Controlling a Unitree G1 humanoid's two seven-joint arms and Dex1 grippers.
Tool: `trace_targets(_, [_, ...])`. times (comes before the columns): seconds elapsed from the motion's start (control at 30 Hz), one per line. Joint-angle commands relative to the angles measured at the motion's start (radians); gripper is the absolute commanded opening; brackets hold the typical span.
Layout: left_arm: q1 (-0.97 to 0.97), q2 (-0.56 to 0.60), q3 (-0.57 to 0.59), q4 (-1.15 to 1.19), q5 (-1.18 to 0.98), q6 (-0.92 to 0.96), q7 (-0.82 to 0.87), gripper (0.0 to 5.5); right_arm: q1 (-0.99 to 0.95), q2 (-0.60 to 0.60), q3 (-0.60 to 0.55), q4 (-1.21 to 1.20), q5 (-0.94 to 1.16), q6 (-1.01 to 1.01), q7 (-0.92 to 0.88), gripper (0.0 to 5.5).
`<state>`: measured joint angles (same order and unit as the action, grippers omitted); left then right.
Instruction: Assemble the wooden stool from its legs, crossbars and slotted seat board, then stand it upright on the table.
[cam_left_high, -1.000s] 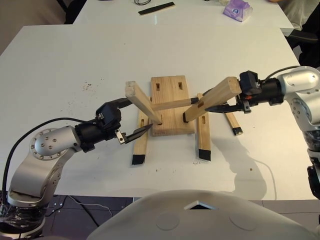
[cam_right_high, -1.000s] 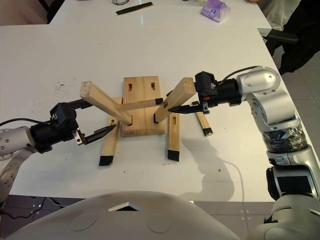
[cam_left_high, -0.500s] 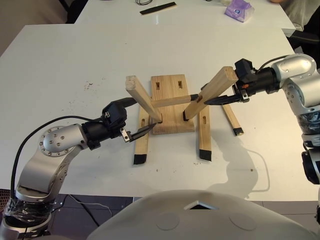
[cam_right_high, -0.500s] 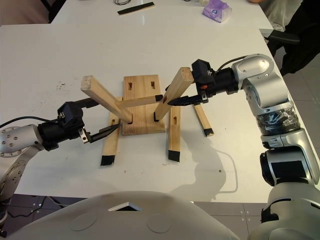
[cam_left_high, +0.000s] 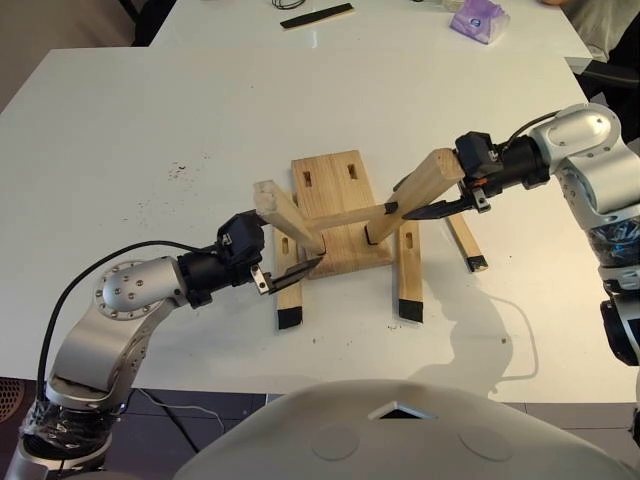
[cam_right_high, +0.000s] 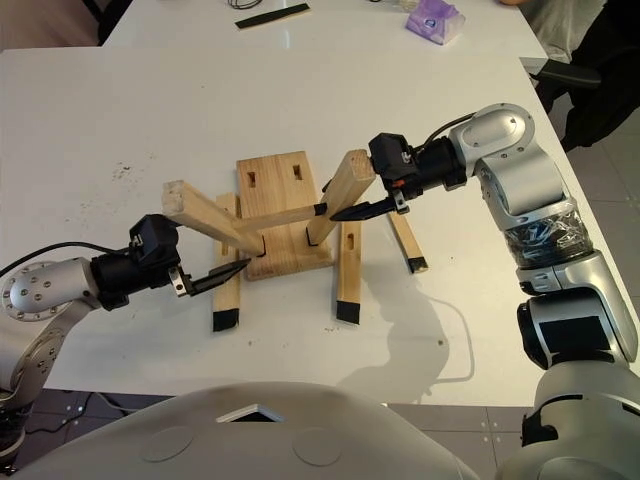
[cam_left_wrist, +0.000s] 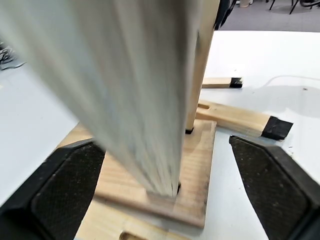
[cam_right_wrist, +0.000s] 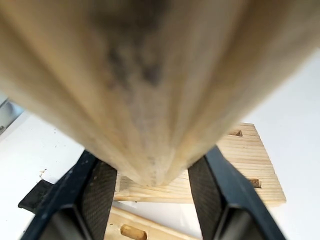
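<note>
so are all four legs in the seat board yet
No, the left flat leg and right flat leg lie on the table, not slotted into the seat board.

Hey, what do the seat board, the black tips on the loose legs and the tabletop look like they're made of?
Seat board: pale, bare-looking wood; grain lines and cut slots show.
Black tips: matte black, perhaps rubber caps or paint; cannot tell which.
Tabletop: smooth, uniform white, likely laminate or painted board.

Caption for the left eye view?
Left gripper brackets the left leg, right gripper clamps the right leg, crossbar between, seat board beneath.
</note>
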<state>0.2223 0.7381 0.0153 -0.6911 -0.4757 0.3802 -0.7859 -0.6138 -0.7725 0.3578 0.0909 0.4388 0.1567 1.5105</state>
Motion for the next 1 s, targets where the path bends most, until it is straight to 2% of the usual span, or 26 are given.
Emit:
trace_targets(0.03, [-0.127,-0.041,-0.115,-0.045,0.008,0.051,0.018,4.45,0.097,-0.013,0.148,-0.009,-0.183,0.025,0.011,2.00])
trace_targets(0.3, [-0.331,-0.179,-0.320,0.061,0.108,0.098,0.049,4.45,0.081,0.017,0.195,-0.023,-0.181,0.060,-0.002,2.00])
trace_targets(0.47, [-0.375,-0.217,-0.397,0.068,0.147,0.104,0.024,4.45,0.081,0.050,0.250,-0.007,-0.182,0.087,-0.002,2.00])
trace_targets(0.57, [-0.366,-0.214,-0.367,0.047,0.130,0.124,0.012,4.45,0.120,0.038,0.251,-0.038,-0.170,0.097,-0.016,2.00])
trace_targets(0.67, [-0.311,-0.194,-0.265,0.030,0.073,0.173,0.037,4.45,0.156,0.018,0.196,-0.082,-0.131,0.110,-0.068,2.00])
trace_targets(0.73, [-0.287,-0.188,-0.211,0.046,0.061,0.192,0.059,4.75,0.165,0.026,0.155,-0.085,-0.121,0.107,-0.135,2.00])
trace_targets(0.77, [-0.278,-0.177,-0.199,0.055,0.068,0.185,0.057,4.95,0.167,0.031,0.137,-0.086,-0.116,0.107,-0.165,2.37])
trace_targets(0.87, [-0.270,-0.161,-0.180,0.084,0.099,0.165,0.065,5.40,0.166,0.044,0.092,-0.102,-0.087,0.122,-0.215,2.77])
trace_targets(0.97, [-0.273,-0.156,-0.158,0.100,0.102,0.161,0.070,5.40,0.155,0.070,0.059,-0.103,-0.106,0.141,-0.234,3.28])
trace_targets(1.0, [-0.270,-0.149,-0.152,0.102,0.105,0.159,0.068,5.40,0.150,0.075,0.053,-0.099,-0.116,0.141,-0.235,3.28])
